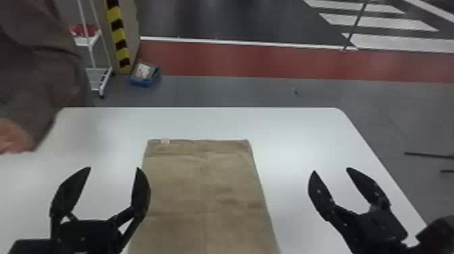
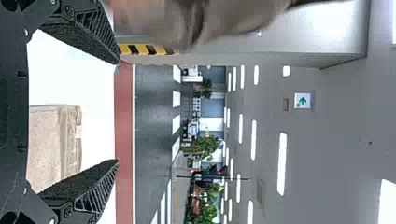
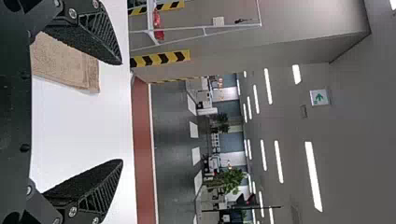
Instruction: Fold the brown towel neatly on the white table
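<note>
Head: brown towel (image 1: 202, 185) laid out on white table (image 1: 294, 145), mild creases, pale tag (image 1: 165, 141) at far edge. Left gripper (image 1: 114, 168) and right gripper (image 1: 332, 170) both spread, empty. Folding looks unstarted; all folds left, I'd judge.
Left wrist: fingers wide, tagged end flat.
Right wrist: fingers wide, towel corner flat, edge straight.

brown towel (image 1: 202, 189): matt, rough cloth | white table (image 1: 290, 135): smooth, faintly glossy
</note>
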`<state>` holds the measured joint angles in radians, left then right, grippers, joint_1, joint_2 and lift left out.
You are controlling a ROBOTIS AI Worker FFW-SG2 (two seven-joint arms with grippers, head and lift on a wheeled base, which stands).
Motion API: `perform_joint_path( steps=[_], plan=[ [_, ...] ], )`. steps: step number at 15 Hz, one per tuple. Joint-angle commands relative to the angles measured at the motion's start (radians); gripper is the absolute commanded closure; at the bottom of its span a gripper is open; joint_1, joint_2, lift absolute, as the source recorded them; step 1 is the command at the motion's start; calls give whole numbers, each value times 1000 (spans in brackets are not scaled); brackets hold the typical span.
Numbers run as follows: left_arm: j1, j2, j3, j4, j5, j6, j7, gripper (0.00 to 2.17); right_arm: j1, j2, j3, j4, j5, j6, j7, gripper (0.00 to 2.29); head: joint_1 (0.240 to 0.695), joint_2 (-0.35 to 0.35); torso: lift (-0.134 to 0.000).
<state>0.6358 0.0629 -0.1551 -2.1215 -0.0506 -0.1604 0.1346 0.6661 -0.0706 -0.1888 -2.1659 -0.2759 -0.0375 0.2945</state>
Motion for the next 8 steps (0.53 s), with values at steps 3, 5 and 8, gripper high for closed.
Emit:
perform_joint_path(
  steps=[3, 5, 8],
  plan=[
    [-25, 0, -4, 43, 3, 0, -1, 137, -10, 0, -12, 18, 0, 0, -2, 144, 695, -131, -120],
    [-74, -2, -8, 115, 11, 16, -7, 137, -26, 0, -17, 52, 4, 3, -2, 144, 695, -138, -120],
    [-168, -3, -18, 198, 20, 83, -12, 144, -40, -5, -17, 74, 18, 9, -2, 144, 695, -150, -120]
  ],
)
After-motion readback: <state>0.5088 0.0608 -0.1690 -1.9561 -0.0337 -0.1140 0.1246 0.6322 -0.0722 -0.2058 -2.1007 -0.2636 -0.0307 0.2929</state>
